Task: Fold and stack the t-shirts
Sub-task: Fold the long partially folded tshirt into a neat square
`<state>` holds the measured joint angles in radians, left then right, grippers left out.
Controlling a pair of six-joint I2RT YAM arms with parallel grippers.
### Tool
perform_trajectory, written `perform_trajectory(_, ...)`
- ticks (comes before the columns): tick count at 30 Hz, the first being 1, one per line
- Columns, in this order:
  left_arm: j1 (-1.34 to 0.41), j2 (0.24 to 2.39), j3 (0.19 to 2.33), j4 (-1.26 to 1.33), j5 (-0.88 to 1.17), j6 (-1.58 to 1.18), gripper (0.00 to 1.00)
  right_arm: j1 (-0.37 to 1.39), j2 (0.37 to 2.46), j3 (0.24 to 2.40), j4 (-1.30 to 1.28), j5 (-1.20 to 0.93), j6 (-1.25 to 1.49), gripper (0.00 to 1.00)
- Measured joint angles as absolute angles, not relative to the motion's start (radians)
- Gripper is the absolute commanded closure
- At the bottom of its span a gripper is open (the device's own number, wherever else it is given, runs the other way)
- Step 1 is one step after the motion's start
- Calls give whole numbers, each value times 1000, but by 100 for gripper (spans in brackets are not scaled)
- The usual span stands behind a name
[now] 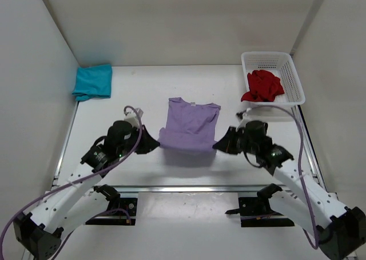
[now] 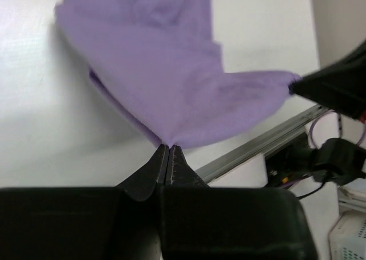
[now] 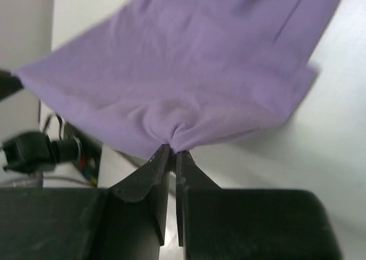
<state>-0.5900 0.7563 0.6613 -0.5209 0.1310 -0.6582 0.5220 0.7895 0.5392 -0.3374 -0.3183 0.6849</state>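
Two corners pinched at once. Grips the near-left hem corner of the lavender t-shirt (image 1: 190, 124) with the left gripper (image 2: 168, 148), jaws pressed flat together on the cloth. Grips the near-right corner the same way with the right gripper (image 3: 173, 152), fabric puckered at the bite. Holds the hem strung crosswise from tip to tip, lifted well off the table (image 1: 137, 94), shadow showing underneath.

Runs lengthwise straight ahead of both grippers: hem nearest, body lying flat beyond the tips, sleeves and collar at the far end. Sits square between the two arms, equally near to each, neither tip ahead of the other.

Calls, by the look of it, for a forward carry along that long axis, hem over toward the collar, both sides level. Risks a skewed fold if one side outruns the other.

Farther out, ahead of the left gripper and off to its outer side: teal t-shirt (image 1: 93, 81), apparently folded. Ahead of the right gripper, slightly outward: red t-shirt (image 1: 264, 86), bunched in a white mesh basket (image 1: 266, 55), not yet folded.
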Motion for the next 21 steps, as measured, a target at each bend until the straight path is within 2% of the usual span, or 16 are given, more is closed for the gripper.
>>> perform_trajectory(4, -537, 935, 851, -451, 149, -627, 100, 301, 986, 738, -316, -425, 591, 100)
perform_trajectory(7, -458, 1146, 992, -374, 168, -608, 100, 199, 1173, 879, -290, -482, 541, 100)
perform_trajectory(16, -325, 1802, 1375, -291, 163, -585, 99, 116, 1792, 1315, -238, -556, 493, 100)
perform_trajectory(17, -318, 1865, 1423, -295, 160, -585, 96, 115, 1839, 1354, -240, -553, 492, 99)
perform_trajectory(18, -313, 1920, 1472, -300, 157, -584, 89, 114, 1891, 1398, -242, -548, 492, 97)
perform_trajectory(20, -302, 2026, 1567, -317, 154, -584, 71, 114, 1985, 1492, -262, -540, 484, 85)
perform_trajectory(21, -295, 2069, 1608, -323, 154, -588, 59, 115, 2030, 1546, -278, -530, 480, 81)
